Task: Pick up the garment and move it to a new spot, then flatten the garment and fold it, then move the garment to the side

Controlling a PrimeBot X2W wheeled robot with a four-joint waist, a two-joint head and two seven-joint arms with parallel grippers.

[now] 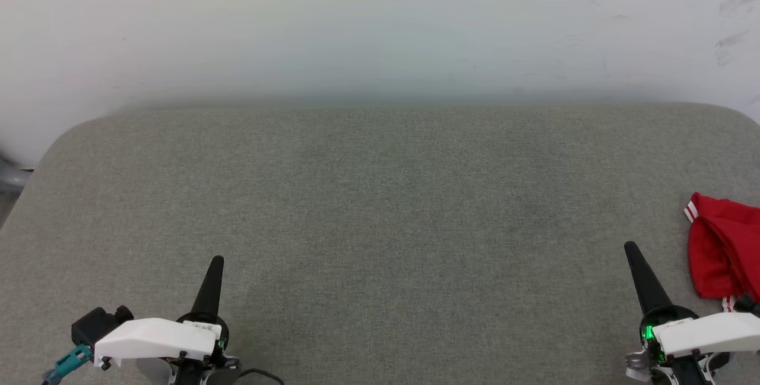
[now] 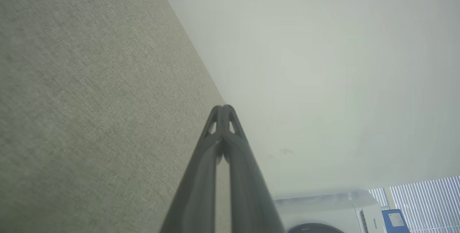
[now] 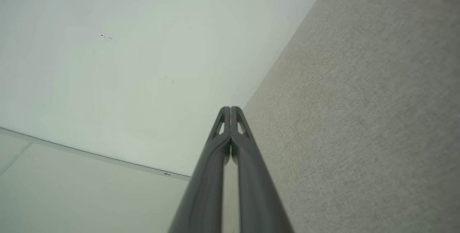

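Garment lies bunched at the far right of the grey surface, cut off by the edge of the head view. It sits just beside the right fingers, and its near end meets the white wrist housing.

Left fingers are pressed together and empty, low at the left and well apart from the cloth. Right fingers are also pressed together, holding nothing. Both wrist views confirm the tips are closed.

Risks: much of the cloth is out of view, so a grasp point is hard to judge. A pinch on the bunched folds may catch one layer only, leaving the rest to drag. If the surface ends close on that side, a nudge from the right wrist could push the cloth off it.

Orientation: the visible part runs near-to-far, with striped trim at its far left corner and near end. The true long axis and the neck direction cannot be told.
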